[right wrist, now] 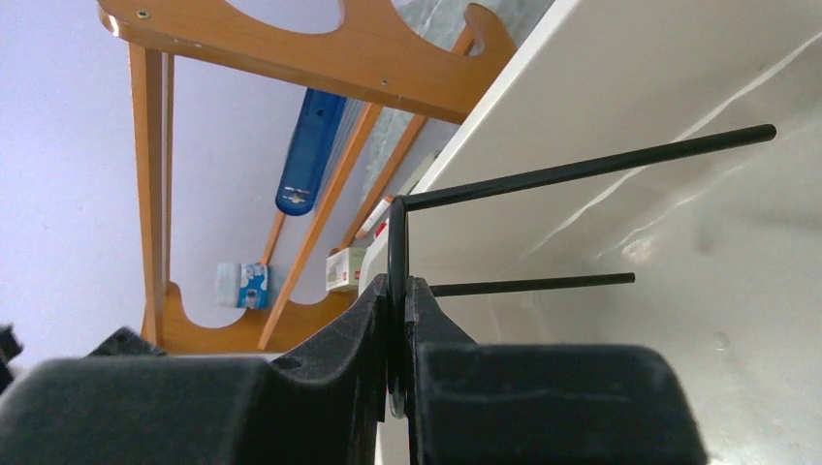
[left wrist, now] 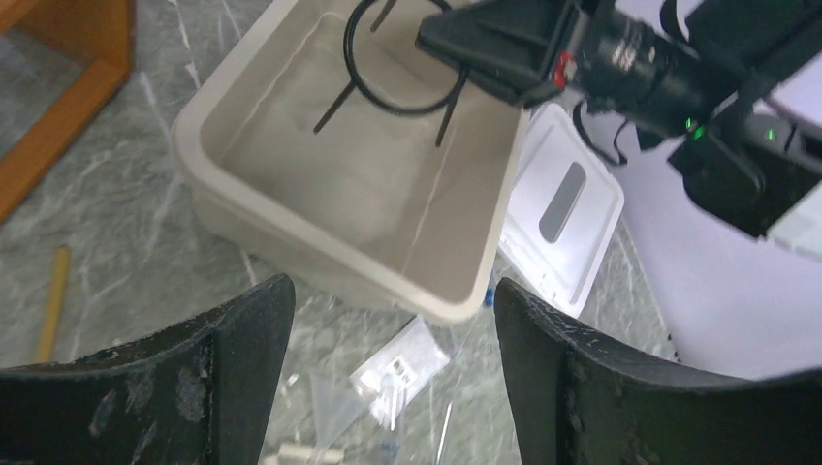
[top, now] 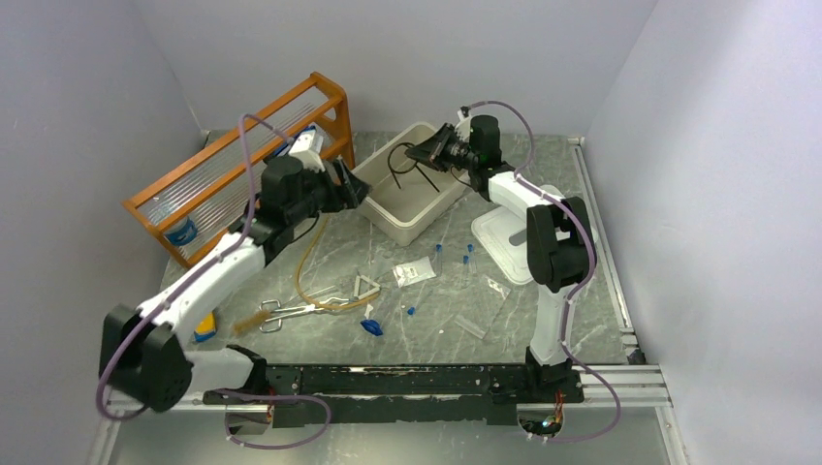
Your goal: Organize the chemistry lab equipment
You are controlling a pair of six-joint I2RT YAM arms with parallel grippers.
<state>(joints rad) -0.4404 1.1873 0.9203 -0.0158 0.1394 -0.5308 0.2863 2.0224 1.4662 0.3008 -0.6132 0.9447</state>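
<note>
My right gripper [top: 426,152] [right wrist: 397,291] is shut on the ring of the black wire ring tripod [top: 399,161] [left wrist: 407,111]. It holds the tripod over the beige tub [top: 433,215], legs [right wrist: 582,167] pointing into the tub. Beside the tub's left corner, my left gripper [top: 354,184] [left wrist: 393,295] hangs open above the table with nothing between its fingers. On the table lie metal tongs [top: 291,312], a wire triangle [top: 366,287], tan tubing [top: 305,262], a white packet [top: 414,272] [left wrist: 402,368] and blue-capped vials [top: 438,250].
The orange wooden rack [top: 242,174] [right wrist: 291,58] stands at the back left. The tub's white lid [top: 504,242] [left wrist: 567,208] lies to the right of the tub, under the right arm. A small blue item [top: 371,327] rests near the front rail.
</note>
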